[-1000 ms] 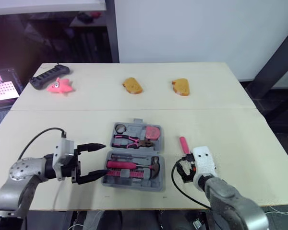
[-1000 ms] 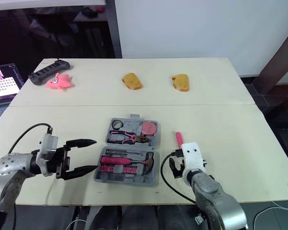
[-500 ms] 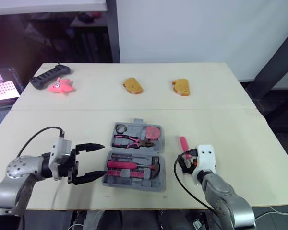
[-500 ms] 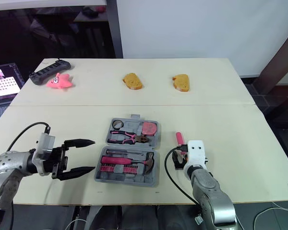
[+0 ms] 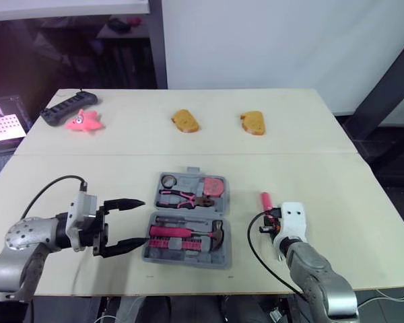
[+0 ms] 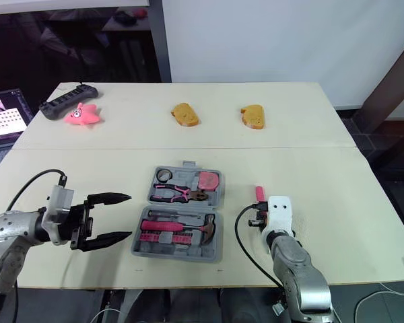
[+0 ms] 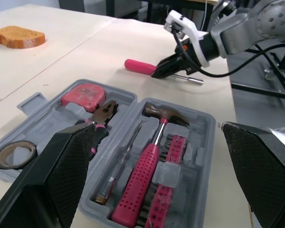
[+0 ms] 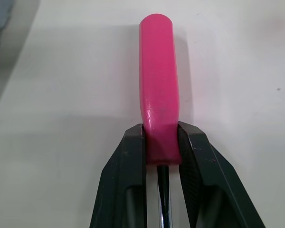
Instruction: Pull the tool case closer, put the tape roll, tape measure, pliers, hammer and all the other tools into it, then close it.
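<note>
The grey tool case [image 5: 186, 264] lies open mid-table. In it are the tape roll [image 5: 169, 180], pink tape measure [image 5: 215, 185], pliers [image 5: 182, 197] and pink-handled hammer [image 5: 188, 233]. Right of the case a pink-handled screwdriver [image 8: 157, 71] lies on the table, and my right gripper [image 8: 160, 130] is shut on the handle's lower end, with the metal shaft running back between the fingers. My left gripper [image 5: 145, 221] stands open just left of the case, level with its near half, holding nothing.
Two brown bread-like pieces [image 5: 186, 120] [image 5: 253, 122] lie at the back of the table. A pink star toy [image 5: 84, 121] and a black power strip [image 5: 69, 106] sit at the back left. A lit screen [image 5: 3, 124] stands off the table's left edge.
My right gripper has closed on the screwdriver's handle, and the screwdriver has shifted slightly to the right. The left gripper has drifted a little left, still open.
</note>
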`<state>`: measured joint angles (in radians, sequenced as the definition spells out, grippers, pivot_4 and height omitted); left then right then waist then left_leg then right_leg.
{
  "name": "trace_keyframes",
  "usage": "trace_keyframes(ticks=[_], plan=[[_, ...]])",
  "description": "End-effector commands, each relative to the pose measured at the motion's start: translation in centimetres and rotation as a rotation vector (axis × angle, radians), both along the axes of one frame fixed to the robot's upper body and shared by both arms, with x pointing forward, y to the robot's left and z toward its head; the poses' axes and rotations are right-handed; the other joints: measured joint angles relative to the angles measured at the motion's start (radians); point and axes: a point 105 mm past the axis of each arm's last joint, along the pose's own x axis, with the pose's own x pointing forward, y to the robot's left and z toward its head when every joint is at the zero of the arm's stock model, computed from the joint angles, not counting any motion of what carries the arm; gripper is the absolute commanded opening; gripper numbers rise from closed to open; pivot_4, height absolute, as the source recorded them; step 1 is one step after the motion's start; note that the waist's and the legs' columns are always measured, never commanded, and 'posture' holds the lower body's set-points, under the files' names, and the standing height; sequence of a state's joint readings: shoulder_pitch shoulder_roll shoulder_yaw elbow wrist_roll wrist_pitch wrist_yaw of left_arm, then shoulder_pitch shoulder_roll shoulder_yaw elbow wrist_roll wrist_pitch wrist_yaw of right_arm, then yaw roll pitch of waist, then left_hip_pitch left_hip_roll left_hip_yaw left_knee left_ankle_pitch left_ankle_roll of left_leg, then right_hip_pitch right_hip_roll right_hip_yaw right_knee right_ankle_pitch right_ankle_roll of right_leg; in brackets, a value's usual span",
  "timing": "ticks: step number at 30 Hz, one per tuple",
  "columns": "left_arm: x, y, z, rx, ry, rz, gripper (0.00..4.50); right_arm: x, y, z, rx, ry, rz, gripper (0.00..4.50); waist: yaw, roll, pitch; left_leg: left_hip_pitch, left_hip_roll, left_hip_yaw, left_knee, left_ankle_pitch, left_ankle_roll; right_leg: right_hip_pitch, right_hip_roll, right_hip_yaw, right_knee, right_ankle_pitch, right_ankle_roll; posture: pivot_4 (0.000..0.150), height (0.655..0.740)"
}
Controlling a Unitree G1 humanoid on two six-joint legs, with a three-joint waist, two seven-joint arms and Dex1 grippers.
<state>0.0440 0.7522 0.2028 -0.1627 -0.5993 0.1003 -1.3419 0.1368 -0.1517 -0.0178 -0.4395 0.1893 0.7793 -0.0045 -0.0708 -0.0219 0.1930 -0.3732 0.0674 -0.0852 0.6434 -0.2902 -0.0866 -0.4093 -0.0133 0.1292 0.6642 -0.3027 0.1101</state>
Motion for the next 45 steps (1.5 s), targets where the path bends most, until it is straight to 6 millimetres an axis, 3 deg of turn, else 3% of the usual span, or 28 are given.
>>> trace_keyframes(ticks=[1,6,10,16,21,25,34,41,45], plan=[[0.1,0.2,0.7,0.001,-0.036,0.012,4.50,-1.0,1.5,-1.3,0.013,0.062,0.069,0.40,-0.001,0.000,0.000,0.000,0.000,0.000,0.000,0.000,0.000,0.000,0.000,0.000,0.000,0.000,0.000,0.150,0.7400],[0.2,0.2,0.7,-0.001,-0.036,0.016,4.50,-0.6,1.7,-0.2,-0.039,0.008,0.109,0.40,-0.001,0.000,0.000,0.000,0.000,0.000,0.000,0.000,0.000,0.000,0.000,0.000,0.000,0.000,0.000,0.150,0.7400],[0.4,0.4,0.8,0.007,-0.045,0.029,4.50,-0.1,3.6,4.1,-0.116,-0.149,0.274,0.40,0.000,0.002,0.001,-0.001,0.000,0.000,0.000,0.000,0.000,-0.001,0.000,0.000,0.000,0.000,0.000,0.150,0.7400],[0.7,1.1,1.0,0.026,-0.045,0.048,4.50,-1.1,7.6,9.8,-0.186,-0.303,0.612,0.40,0.000,0.003,0.002,-0.001,0.000,0.000,0.001,0.000,0.000,-0.001,0.000,0.000,0.000,0.000,0.000,0.150,0.7400],[0.7,1.5,1.1,0.035,-0.043,0.057,4.50,-1.8,11.1,11.4,-0.232,-0.292,0.916,0.40,0.001,0.003,0.002,-0.001,0.000,0.000,0.000,0.000,0.000,-0.001,0.000,0.000,0.000,0.000,0.000,0.150,0.7400],[0.5,1.7,1.4,0.046,-0.045,0.065,4.50,-1.3,12.8,12.8,-0.237,-0.289,1.029,0.40,0.001,0.003,0.002,-0.002,0.000,0.000,0.001,0.000,0.000,-0.001,0.000,0.000,0.000,0.000,0.000,0.150,0.7400],[-0.5,2.3,1.8,0.064,-0.038,0.105,4.50,-2.0,14.4,12.0,-0.273,-0.197,1.169,0.40,0.001,0.003,0.002,-0.003,0.000,0.000,0.000,0.000,0.000,-0.003,-0.001,-0.001,0.000,0.001,0.003,0.150,0.7400],[-1.9,3.0,1.2,0.098,0.009,0.100,4.50,-3.4,16.0,9.5,-0.228,0.129,1.312,0.40,-0.001,0.003,0.002,-0.002,0.000,0.000,0.000,0.000,0.000,-0.003,0.000,-0.001,0.000,0.000,0.001,0.150,0.7400],[-2.6,3.6,0.7,0.130,0.040,0.073,4.50,-4.6,16.5,8.5,-0.315,0.262,1.387,0.40,0.001,0.004,0.003,-0.004,0.000,0.000,0.000,0.000,0.000,-0.005,-0.001,-0.001,0.001,0.000,0.000,0.150,0.7400]])
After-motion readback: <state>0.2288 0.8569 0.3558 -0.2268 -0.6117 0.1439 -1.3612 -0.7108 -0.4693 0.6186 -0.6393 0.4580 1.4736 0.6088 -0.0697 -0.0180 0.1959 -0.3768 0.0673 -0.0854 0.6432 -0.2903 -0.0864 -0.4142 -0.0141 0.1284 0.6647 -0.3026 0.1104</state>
